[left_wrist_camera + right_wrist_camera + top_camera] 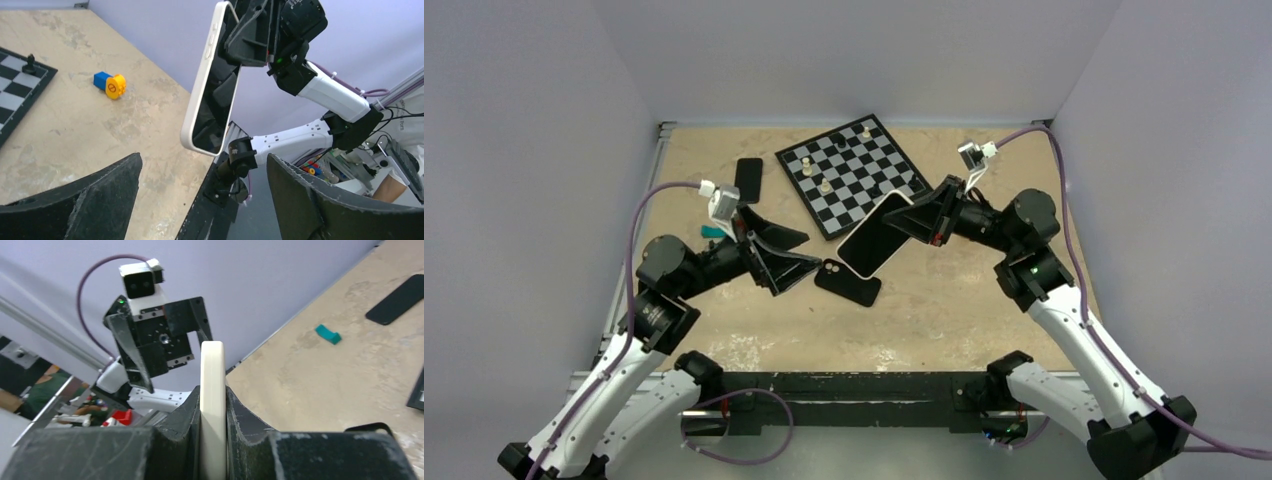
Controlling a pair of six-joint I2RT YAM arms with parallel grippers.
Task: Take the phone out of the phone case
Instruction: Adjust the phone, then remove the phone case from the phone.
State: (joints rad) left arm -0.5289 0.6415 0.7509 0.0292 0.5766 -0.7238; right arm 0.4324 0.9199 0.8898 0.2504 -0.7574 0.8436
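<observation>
The phone [876,240], black screen still in a white case, hangs tilted above the table with my right gripper [904,222] shut on its upper end. From the right wrist I see its white edge [212,385] pinched between the two fingers of that gripper [212,400]. Another phone case [848,282], a matte black shell, lies flat on the table just below the phone, apart from it. My left gripper [810,252] stands wide open just left of the black case, holding nothing. In the left wrist view the phone [210,85] hangs beyond the left gripper's [200,200] spread fingers.
A chessboard [854,172] with a few pieces lies at the back centre. A second flat black slab [748,180] lies at the back left, and a small teal piece [714,232] sits by the left arm. A blue and yellow block [110,85] rests on the table.
</observation>
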